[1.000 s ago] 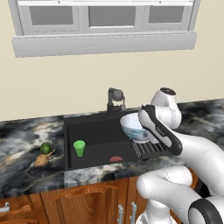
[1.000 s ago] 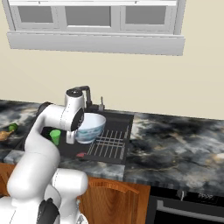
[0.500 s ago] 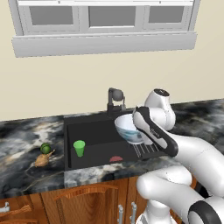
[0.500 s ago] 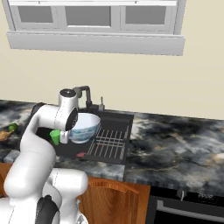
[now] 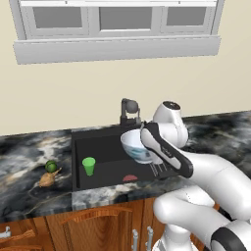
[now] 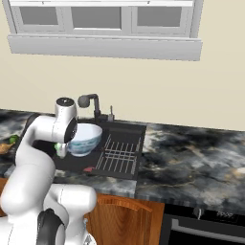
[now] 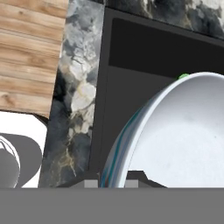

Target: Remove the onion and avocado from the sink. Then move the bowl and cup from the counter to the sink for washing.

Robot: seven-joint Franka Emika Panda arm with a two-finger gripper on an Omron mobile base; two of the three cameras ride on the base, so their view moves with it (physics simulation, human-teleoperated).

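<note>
pincer point(image 7: 112, 183) tips mostly hidden, clamping bowl point(image 5: 138, 145) rim.

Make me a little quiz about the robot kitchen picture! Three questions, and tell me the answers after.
1. True or false: the cup stands inside the sink.
2. What is the gripper holding?
A. the onion
B. the bowl
C. the avocado
3. Fill in: the onion and avocado lie on the ____ left of the sink.

Key: 1 true. 2 B, the bowl, pinched by its rim. 3 counter.
</note>
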